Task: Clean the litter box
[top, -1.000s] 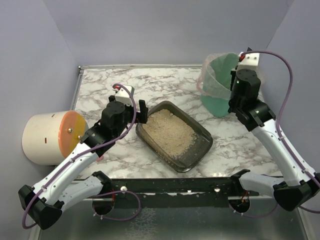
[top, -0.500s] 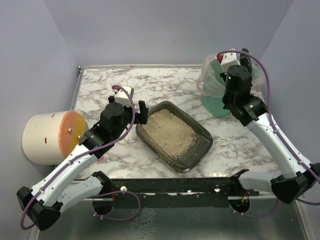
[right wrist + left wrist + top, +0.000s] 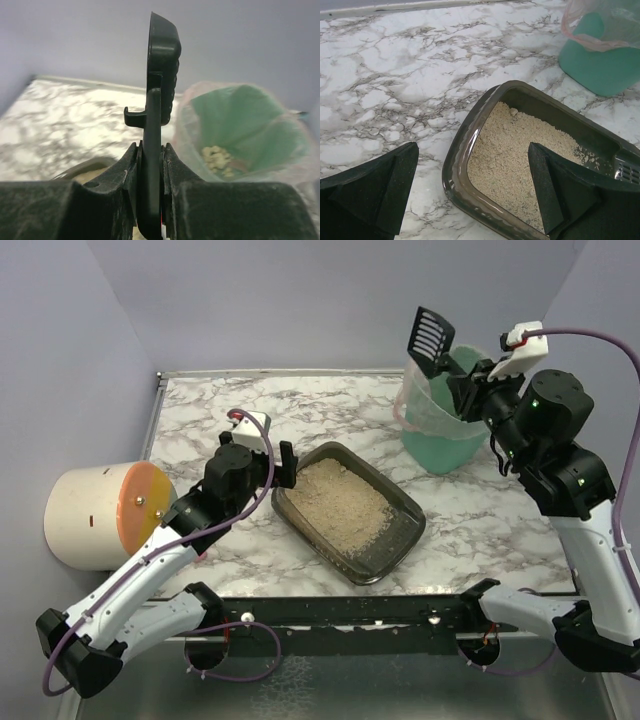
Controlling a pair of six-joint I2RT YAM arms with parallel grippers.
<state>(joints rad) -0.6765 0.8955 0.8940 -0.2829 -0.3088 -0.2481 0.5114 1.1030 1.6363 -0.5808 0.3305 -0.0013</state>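
Raised since before, right pincer clenched on upright black slotted plastic scoop over bag-lined green bucket; left pincer released, straddling corner of shallow grey-brown sandy litter box on white marble-patterned table; lilac walls.

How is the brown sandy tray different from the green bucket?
The litter box is shallow, wide and dark; the green bucket is tall, narrower and lined with a clear bag. The litter box holds a bed of beige litter; the green bucket holds a few clumps. Both stand open-topped on the marble table.
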